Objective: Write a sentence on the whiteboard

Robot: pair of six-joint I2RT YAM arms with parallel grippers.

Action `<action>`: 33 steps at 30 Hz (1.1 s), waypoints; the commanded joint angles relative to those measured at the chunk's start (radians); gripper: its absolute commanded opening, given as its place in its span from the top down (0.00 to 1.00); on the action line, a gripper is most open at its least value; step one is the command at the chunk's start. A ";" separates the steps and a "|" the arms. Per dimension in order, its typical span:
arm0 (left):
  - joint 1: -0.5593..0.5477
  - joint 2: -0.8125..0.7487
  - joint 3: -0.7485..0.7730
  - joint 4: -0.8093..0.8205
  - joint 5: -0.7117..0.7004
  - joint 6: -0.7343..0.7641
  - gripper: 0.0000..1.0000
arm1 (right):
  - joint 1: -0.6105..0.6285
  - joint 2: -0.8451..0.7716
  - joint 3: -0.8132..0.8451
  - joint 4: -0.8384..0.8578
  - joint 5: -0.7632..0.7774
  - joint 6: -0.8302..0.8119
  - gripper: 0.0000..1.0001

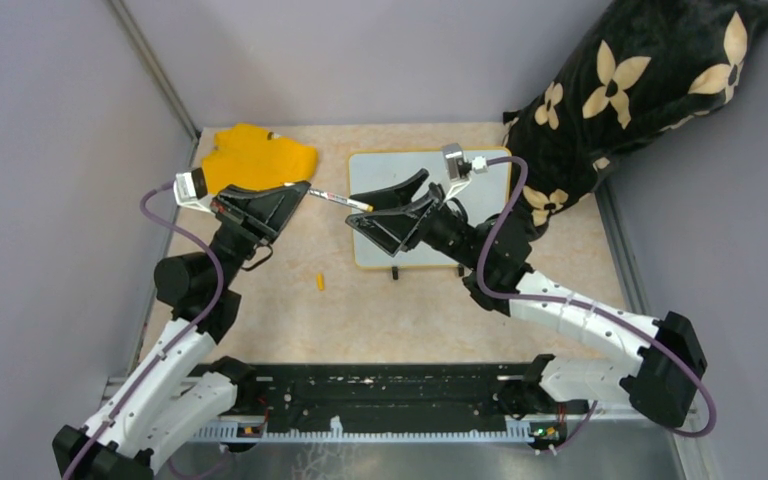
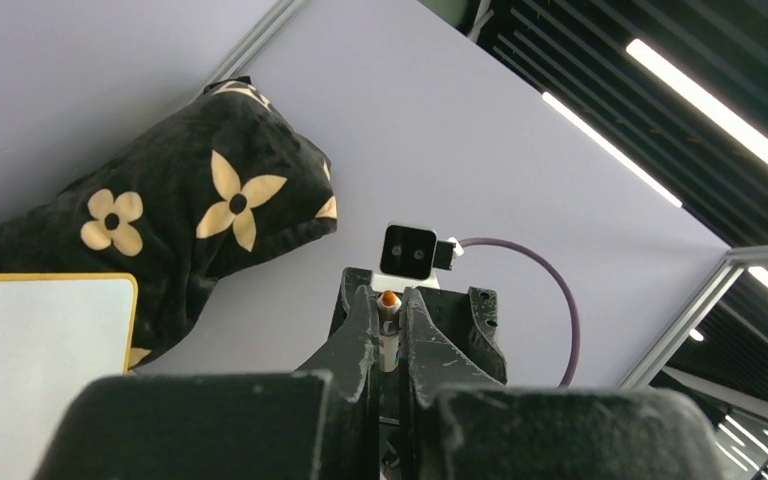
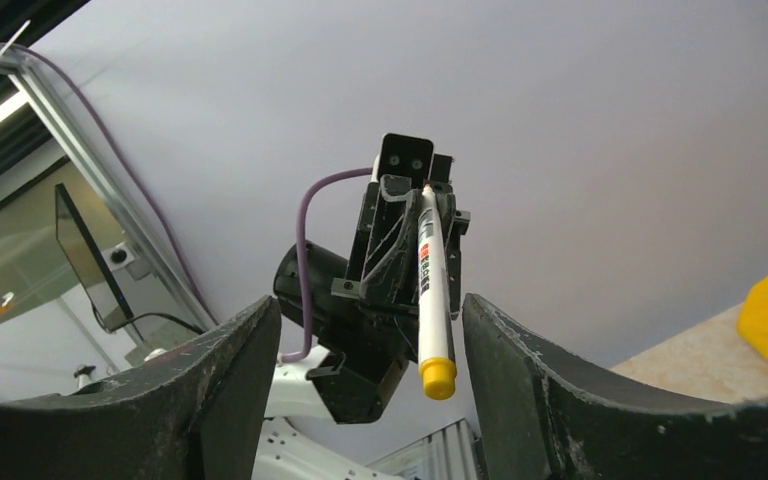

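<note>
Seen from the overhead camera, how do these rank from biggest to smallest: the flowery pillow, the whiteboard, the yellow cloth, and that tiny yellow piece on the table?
Largest to smallest:
1. pillow
2. whiteboard, though partly covered
3. yellow cloth
4. tiny yellow piece

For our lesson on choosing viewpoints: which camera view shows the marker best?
Right wrist: the marker shows nearly full length, with printed label and yellow end. Top external shows the marker small; left wrist shows only its orange tip, end-on.
</note>
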 commanded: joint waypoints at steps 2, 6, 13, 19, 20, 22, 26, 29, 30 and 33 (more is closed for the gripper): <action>-0.002 0.015 -0.011 0.062 -0.052 -0.061 1.00 | -0.005 0.021 0.068 0.079 -0.006 0.023 0.38; -0.002 0.028 -0.015 0.063 -0.046 -0.075 1.00 | -0.005 0.035 0.080 0.071 0.005 0.024 0.44; -0.001 0.040 -0.022 0.061 -0.037 -0.080 1.00 | -0.005 0.059 0.105 0.041 0.024 0.023 0.53; -0.001 0.045 -0.025 0.058 -0.030 -0.088 1.00 | -0.005 0.076 0.121 0.023 0.035 0.020 0.56; -0.002 0.045 -0.026 0.058 -0.031 -0.088 1.00 | -0.005 0.077 0.122 0.018 0.039 0.021 0.57; -0.002 0.045 -0.026 0.057 -0.029 -0.089 1.00 | -0.005 0.081 0.124 0.013 0.043 0.021 0.60; -0.002 0.048 -0.028 0.058 -0.025 -0.094 1.00 | -0.005 0.085 0.124 0.014 0.055 0.023 0.64; -0.003 0.048 -0.032 0.057 -0.026 -0.098 1.00 | -0.005 0.087 0.122 0.016 0.066 0.024 0.67; -0.003 0.048 -0.034 0.057 -0.026 -0.099 1.00 | -0.004 0.088 0.120 0.017 0.070 0.023 0.68; -0.002 0.047 -0.036 0.058 -0.028 -0.100 1.00 | -0.005 0.092 0.124 0.016 0.075 0.026 0.70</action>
